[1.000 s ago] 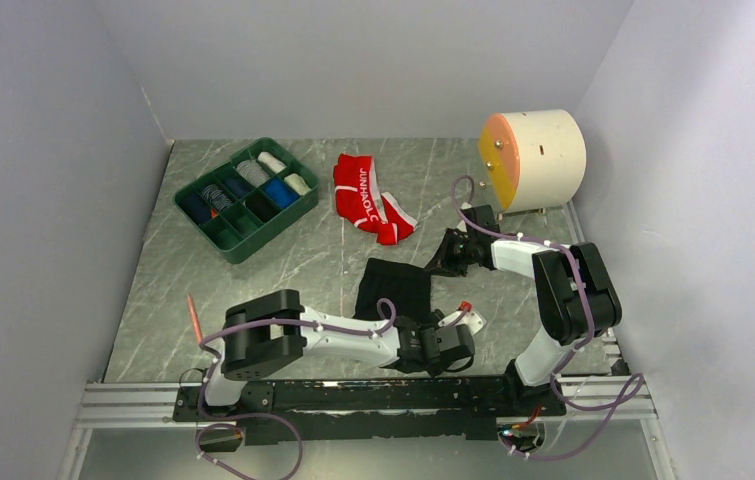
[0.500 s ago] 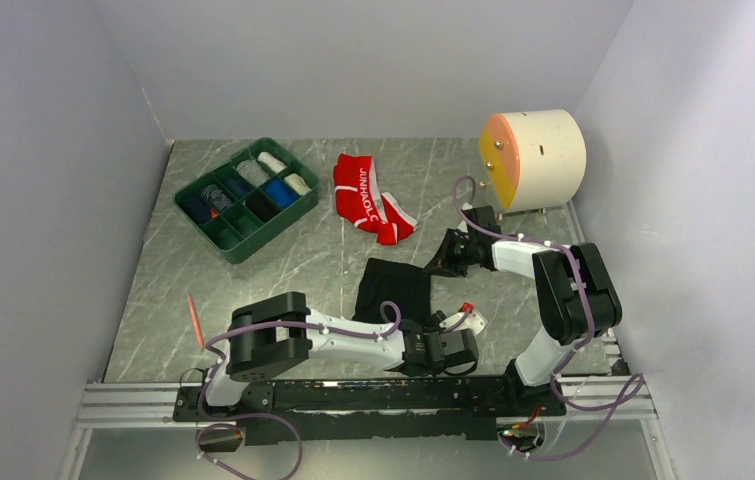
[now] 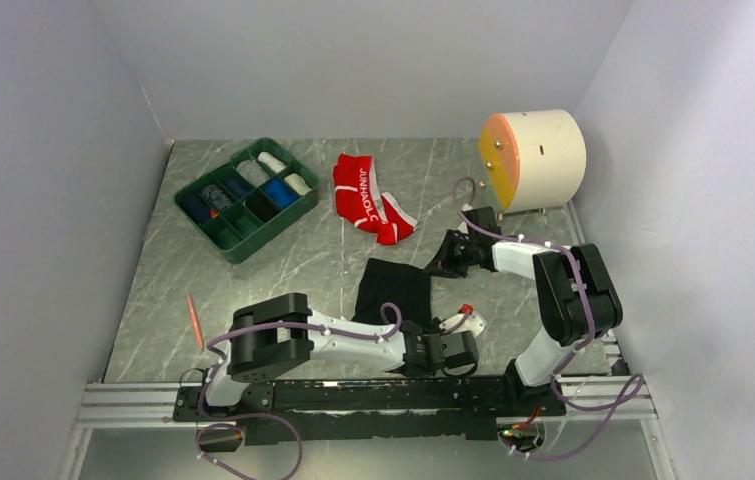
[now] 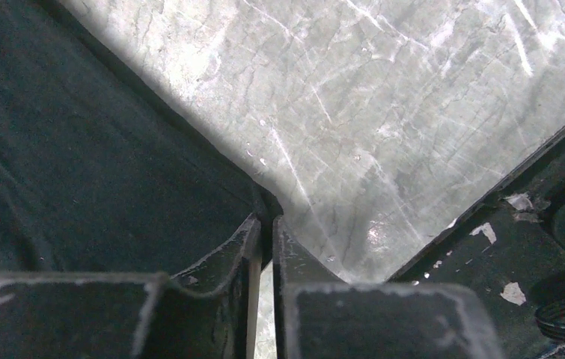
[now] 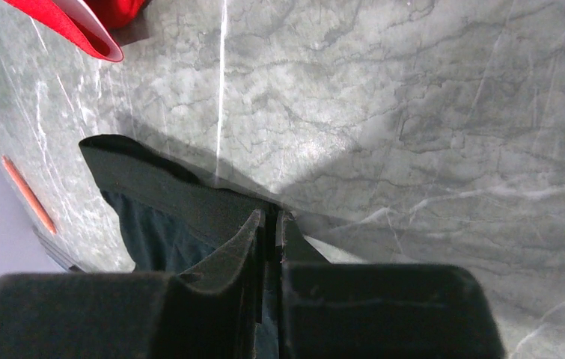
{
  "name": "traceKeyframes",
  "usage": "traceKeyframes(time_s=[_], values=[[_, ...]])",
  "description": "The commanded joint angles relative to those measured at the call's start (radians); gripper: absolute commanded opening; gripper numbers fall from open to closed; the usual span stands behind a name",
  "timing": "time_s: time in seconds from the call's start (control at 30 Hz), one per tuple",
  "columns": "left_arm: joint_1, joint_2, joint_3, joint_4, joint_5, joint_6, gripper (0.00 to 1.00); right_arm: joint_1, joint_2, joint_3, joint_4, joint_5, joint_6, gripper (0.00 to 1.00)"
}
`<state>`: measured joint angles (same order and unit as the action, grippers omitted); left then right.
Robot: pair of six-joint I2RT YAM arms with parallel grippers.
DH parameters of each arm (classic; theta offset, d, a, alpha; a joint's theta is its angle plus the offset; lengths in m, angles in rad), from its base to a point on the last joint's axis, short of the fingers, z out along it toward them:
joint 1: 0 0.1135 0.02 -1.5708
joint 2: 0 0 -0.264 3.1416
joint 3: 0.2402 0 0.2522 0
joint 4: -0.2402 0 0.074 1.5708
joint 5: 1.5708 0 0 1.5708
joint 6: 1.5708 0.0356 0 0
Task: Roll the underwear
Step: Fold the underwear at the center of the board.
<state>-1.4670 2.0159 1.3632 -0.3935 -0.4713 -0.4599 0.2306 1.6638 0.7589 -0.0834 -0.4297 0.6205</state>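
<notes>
The black underwear [image 3: 393, 288] lies spread on the marble table in front of the arms. My left gripper [image 3: 431, 340] is at its near right corner, and the left wrist view shows the gripper [image 4: 266, 224] shut on that corner of the dark cloth [image 4: 77, 149]. At the far right corner my right gripper [image 3: 440, 262] pinches the waistband edge; the right wrist view shows the gripper [image 5: 272, 217] shut on the black cloth [image 5: 159, 187]. The red underwear [image 3: 368, 198], with a lettered white-edged waistband, lies crumpled further back, and its edge [image 5: 77, 26] shows in the right wrist view.
A green compartment tray [image 3: 281, 213] with several rolled items stands at the back left. A cream drum with an orange face [image 3: 533, 158] sits at the back right. An orange stick [image 3: 194, 320] lies at the left.
My left gripper has closed on the near right corner of the black underwear. The right arm has not moved.
</notes>
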Motion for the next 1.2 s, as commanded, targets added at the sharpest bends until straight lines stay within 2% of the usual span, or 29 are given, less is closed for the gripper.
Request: traceKeyframes(time_s=[0.0,0.07,0.4,0.53,0.73,0.87,0.97,1.17], values=[[-0.008,-0.006,-0.013,0.007,-0.007,-0.006,0.1,-0.001,-0.032,-0.022,-0.037,-0.002,-0.01,0.02],[-0.008,-0.025,-0.027,0.028,-0.005,0.0,0.05,0.0,-0.038,-0.02,-0.043,-0.001,-0.007,0.02],[0.015,-0.161,-0.11,0.169,0.139,0.002,0.05,0.003,-0.107,0.023,-0.126,0.005,-0.025,0.01],[0.054,-0.267,-0.211,0.271,0.227,-0.046,0.05,0.004,-0.13,0.047,-0.159,0.005,-0.03,0.01],[0.093,-0.391,-0.363,0.382,0.282,-0.127,0.05,0.012,-0.159,0.109,-0.235,0.039,-0.03,0.01],[0.11,-0.44,-0.46,0.45,0.266,-0.199,0.05,0.026,-0.157,0.147,-0.263,0.051,-0.029,0.01],[0.163,-0.484,-0.536,0.496,0.303,-0.247,0.05,0.048,-0.147,0.163,-0.266,0.054,-0.014,0.01],[0.189,-0.606,-0.684,0.603,0.315,-0.298,0.05,0.127,-0.12,0.229,-0.307,0.134,0.016,0.0]])
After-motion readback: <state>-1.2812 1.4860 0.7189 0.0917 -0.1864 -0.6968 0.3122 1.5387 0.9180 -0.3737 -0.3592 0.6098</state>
